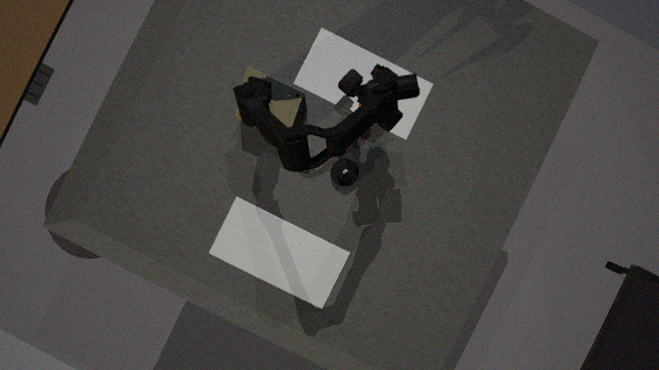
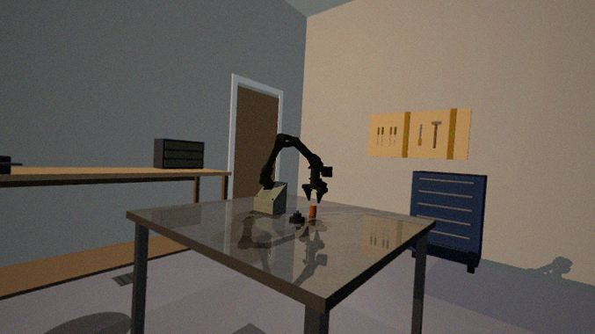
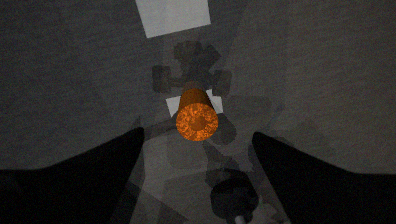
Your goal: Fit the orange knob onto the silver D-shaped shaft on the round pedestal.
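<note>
- The exterior view shows the orange knob (image 1: 359, 105) (image 2: 312, 211) (image 3: 197, 121) upright near the pedestal (image 1: 345, 172) (image 2: 297, 218) (image 3: 234, 197); the top view mostly hides it.
- The gripper (image 2: 316, 200) (image 3: 200, 134) is above it, 2 fingers apart, holding nothing.
- Both stand inside the table (image 1: 457, 185) (image 2: 249, 259) edges.

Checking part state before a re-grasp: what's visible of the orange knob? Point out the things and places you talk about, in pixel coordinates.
The orange cylindrical knob (image 2: 312, 211) (image 3: 197, 121) stands upright on the grey tabletop (image 2: 269, 277), beside the dark round pedestal (image 1: 345, 179) (image 2: 297, 219) (image 3: 234, 200), not on it. Its round top looks mottled, with a darker centre; material unclear. The open black tool (image 2: 314, 200) (image 3: 200, 134) hangs above, not touching it. Underside hidden.
</note>
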`<action>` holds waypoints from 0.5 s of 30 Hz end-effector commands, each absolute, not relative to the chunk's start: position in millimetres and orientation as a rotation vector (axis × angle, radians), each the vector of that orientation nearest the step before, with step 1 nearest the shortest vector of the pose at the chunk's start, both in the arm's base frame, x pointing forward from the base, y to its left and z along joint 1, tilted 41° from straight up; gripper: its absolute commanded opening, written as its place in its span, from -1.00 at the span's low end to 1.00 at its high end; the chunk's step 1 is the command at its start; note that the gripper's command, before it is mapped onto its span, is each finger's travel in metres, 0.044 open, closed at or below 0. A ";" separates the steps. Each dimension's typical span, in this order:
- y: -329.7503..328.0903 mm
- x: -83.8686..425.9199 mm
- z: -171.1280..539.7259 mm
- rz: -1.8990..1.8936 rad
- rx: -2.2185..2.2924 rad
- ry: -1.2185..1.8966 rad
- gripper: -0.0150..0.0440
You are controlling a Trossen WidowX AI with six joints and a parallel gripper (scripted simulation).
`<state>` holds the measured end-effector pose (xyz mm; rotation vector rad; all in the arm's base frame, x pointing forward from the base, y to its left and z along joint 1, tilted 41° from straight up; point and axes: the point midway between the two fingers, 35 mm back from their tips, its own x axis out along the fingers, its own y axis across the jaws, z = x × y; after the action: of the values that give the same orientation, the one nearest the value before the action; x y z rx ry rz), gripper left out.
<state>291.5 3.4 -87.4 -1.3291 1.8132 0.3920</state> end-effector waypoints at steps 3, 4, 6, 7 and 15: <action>-1.7 289.9 -93.5 0.397 -1.333 1.817 1.00; -2.7 289.9 -94.8 0.397 -1.333 1.817 1.00; -4.8 289.9 -97.4 0.397 -1.333 1.817 1.00; -5.8 289.8 -98.7 0.397 -1.333 1.816 1.00; -14.1 289.3 -108.9 0.397 -1.333 1.816 1.00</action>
<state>289.8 -10.9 -105.6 -1.3241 1.8156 0.3966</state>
